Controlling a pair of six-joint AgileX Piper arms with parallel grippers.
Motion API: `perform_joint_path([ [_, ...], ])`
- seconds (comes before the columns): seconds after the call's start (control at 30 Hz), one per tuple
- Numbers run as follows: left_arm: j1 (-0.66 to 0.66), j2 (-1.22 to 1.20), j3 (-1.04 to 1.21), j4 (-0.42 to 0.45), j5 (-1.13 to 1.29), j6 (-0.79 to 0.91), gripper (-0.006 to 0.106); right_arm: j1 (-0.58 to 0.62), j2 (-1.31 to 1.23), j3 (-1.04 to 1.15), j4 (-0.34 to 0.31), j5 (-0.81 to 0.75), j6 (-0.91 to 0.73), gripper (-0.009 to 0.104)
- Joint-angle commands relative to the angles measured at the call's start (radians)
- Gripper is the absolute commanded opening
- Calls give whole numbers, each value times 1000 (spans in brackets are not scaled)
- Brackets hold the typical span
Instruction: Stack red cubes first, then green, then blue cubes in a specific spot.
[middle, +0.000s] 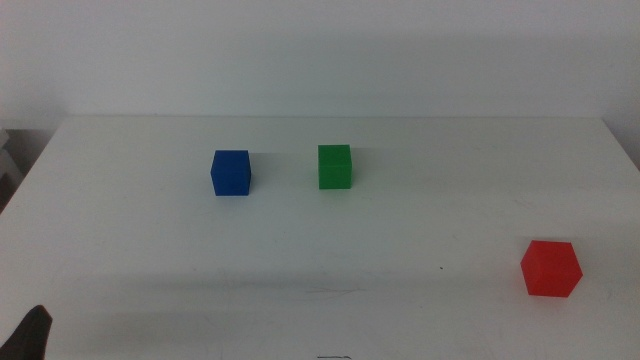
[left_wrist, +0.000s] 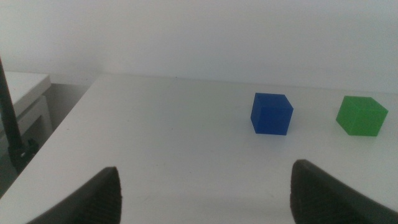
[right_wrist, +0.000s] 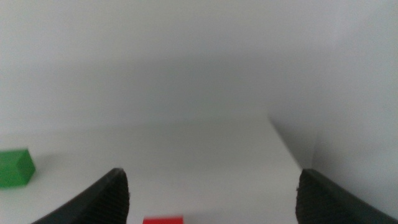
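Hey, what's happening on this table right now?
Nothing is being handled yet. The red cube, green cube and blue cube sit apart on the white table, unstacked. The left hand is open, facing the blue cube. The right hand is open near the red cube.

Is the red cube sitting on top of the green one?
No, the red cube rests alone on the table, far from the green cube.
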Motion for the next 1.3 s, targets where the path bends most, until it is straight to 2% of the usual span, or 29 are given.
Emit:
perform_joint_path([
  [0.0, -2, -19, -3, 1, -83, 0, 92, -6, 148, -177, 25, 91, -10, 79],
  [0.13, -2, -19, -3, 1, -83, 0, 92, -6, 348, -407, 81, 364, -16, 79],
  [0.2, -2, -19, -3, 1, -83, 0, 92, -6, 426, -482, 87, 423, -16, 79],
  [0.63, -2, -19, -3, 1, -83, 0, 92, -6, 665, -533, 104, 435, -34, 79],
  [0.93, -2, -19, -3, 1, -83, 0, 92, 11, 811, -602, 180, 512, -134, 79],
  [1.07, -2, -19, -3, 1, -83, 0, 92, 45, 895, -661, 186, 543, -157, 79],
  [1.27, -2, -19, -3, 1, -83, 0, 92, 100, 1067, -750, 174, 574, -102, 79],
])
